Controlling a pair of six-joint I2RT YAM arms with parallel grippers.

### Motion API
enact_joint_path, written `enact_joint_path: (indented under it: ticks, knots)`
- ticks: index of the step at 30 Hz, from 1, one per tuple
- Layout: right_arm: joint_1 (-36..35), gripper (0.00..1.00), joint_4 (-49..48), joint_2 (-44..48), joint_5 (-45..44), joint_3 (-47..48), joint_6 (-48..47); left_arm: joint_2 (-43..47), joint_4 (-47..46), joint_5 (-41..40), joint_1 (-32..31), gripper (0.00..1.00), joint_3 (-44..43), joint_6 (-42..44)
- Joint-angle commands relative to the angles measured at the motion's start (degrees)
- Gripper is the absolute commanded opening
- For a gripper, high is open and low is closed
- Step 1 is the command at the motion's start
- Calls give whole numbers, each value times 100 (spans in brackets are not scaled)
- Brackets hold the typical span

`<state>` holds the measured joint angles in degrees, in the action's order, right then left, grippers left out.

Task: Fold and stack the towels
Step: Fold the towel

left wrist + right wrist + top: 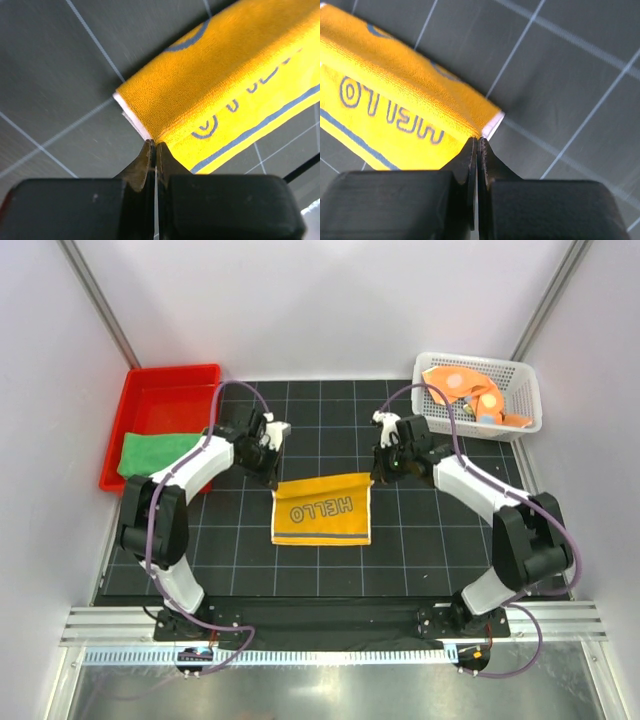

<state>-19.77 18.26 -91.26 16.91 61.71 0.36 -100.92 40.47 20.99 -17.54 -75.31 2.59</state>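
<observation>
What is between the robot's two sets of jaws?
The yellow HELLO towel: its far edge runs between them, one corner in each shut set of jaws. The top view shows it.

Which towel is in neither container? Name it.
The yellow-orange HELLO towel; the green towel sits in the red tray, the polka-dot towel in the white basket.

The workspace is enclosed at the back and both sides by plain white panels (330,300), framed by slanted metal posts (100,305) at the rear corners. The base is covered by a black mat (420,550) ruled with thin white grid lines. A slotted aluminium rail (330,625) is fixed along the near edge. The whole is lit softly and evenly.
</observation>
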Motion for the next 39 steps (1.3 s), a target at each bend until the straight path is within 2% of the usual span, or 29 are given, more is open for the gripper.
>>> enact_joint_path:
  ticks: [1, 5, 14, 27, 39]
  knots:
    - [-237, 1, -340, 705, -838, -448, 420, 519, -328, -701, -188, 0, 349, -224]
    - [-369, 1, -367, 1084, -899, -915, 824, 802, -329, -1255, -373, 0, 675, -496]
    - [-791, 1, -429, 1690, -1084, -1845, 1510, 1136, -163, -1396, -539, 0, 1184, -839]
    - [-853, 1, -394, 1990, -1145, -2322, 1924, 1356, 75, -1247, -733, 0, 1510, -1006]
    - [-1108, 3, -323, 2139, -1049, -2568, 2205, 1154, 444, -1695, -1058, 0, 1546, -1243]
